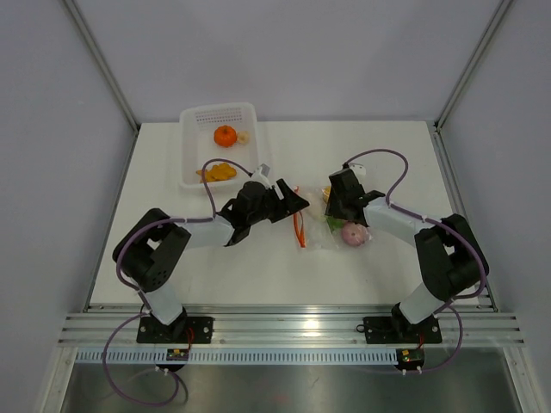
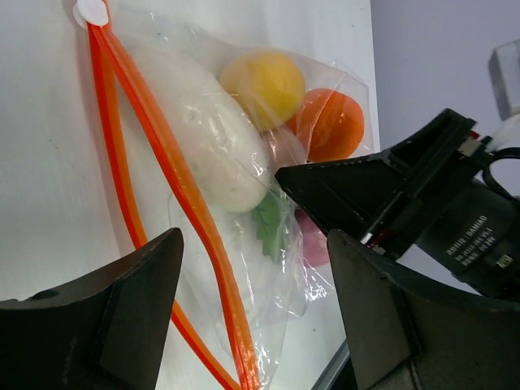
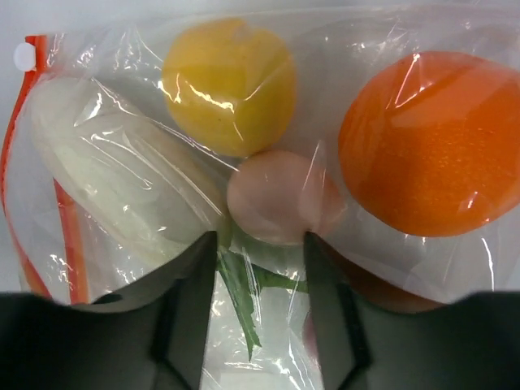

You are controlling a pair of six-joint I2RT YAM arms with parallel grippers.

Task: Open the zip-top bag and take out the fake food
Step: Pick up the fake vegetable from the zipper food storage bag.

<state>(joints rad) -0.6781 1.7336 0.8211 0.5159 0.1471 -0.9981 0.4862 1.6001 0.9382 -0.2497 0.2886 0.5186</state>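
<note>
Well, the red zipper (image 2: 175, 175) lies lengthwise under the left gripper (image 2: 253, 252), jaws wide, empty. The right gripper (image 3: 260, 252) straddles the bag (image 1: 323, 237); hold unclear.

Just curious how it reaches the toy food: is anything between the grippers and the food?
Only the zip-top bag itself: its clear plastic covers the fake food beneath the right gripper. The orange zipper strips look parted on the side facing the left gripper; nothing else visible lies between.
</note>
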